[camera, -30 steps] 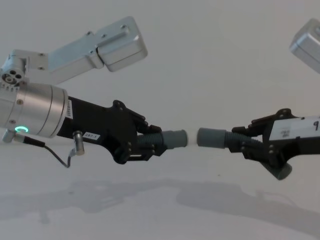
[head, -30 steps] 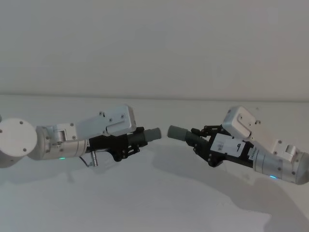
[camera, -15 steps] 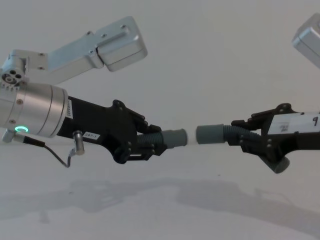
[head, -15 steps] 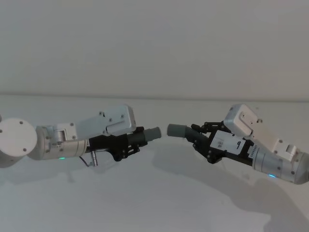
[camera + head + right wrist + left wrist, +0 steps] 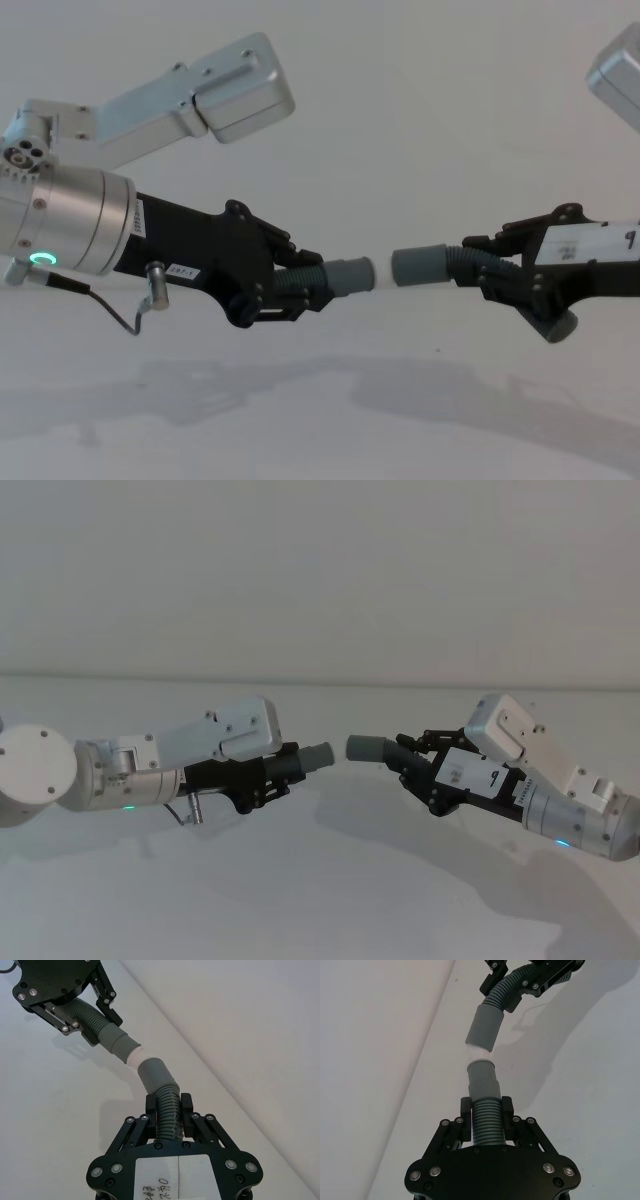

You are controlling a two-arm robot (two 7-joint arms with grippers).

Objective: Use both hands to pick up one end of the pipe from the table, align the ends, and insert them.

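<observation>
My left gripper [image 5: 290,290] is shut on the shorter corrugated pipe piece just behind its smooth grey collar [image 5: 350,274], whose white tip [image 5: 380,273] points right. My right gripper [image 5: 500,275] is shut on the longer piece behind its smooth cuff [image 5: 420,265], which points left. Both ends hang above the table [image 5: 320,900], facing each other almost end to end. In the left wrist view the white tip [image 5: 478,1053] sits at the mouth of the cuff [image 5: 485,1026], which is angled slightly off the collar [image 5: 483,1077]. The right wrist view shows the cuff [image 5: 156,1074] meeting the tip [image 5: 135,1057].
The white table runs back to a plain white wall [image 5: 320,580]. A thin cable and a small metal plug [image 5: 155,285] hang under my left wrist. The arms' shadows lie on the table below them.
My right gripper has lifted and levelled its cuff a little and brought it slightly closer to the white tip. The left arm has stayed still.
</observation>
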